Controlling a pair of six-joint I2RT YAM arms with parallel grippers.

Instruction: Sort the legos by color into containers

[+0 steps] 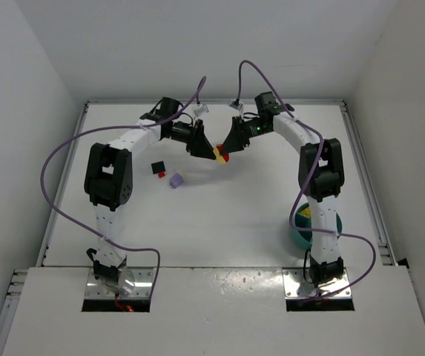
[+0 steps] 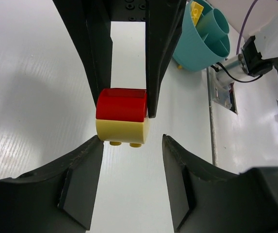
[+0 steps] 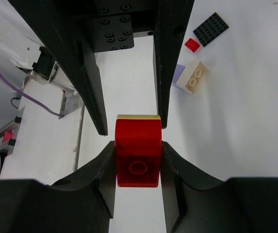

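Early days: only one yellow plastic lego (image 2: 195, 8) is in ur round teal plastic bowl (image 2: 197, 53). Ur right claw (image 3: 138, 145) pinches red plastic brick (image 3: 138, 160) w/ pale-yellow brick (image 2: 122, 130) stuck on; left claw (image 2: 133, 141) spread. Unsorted: lavender brick (image 1: 175, 179) on white bench (image 1: 257, 200).

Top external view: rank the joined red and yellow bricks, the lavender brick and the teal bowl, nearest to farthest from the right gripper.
1. Red and yellow bricks, in its jaws.
2. Lavender brick, to their left.
3. Teal bowl, near side, right.

White table (image 1: 227, 215), plain white walls (image 1: 197, 44) on three sides, soft even light
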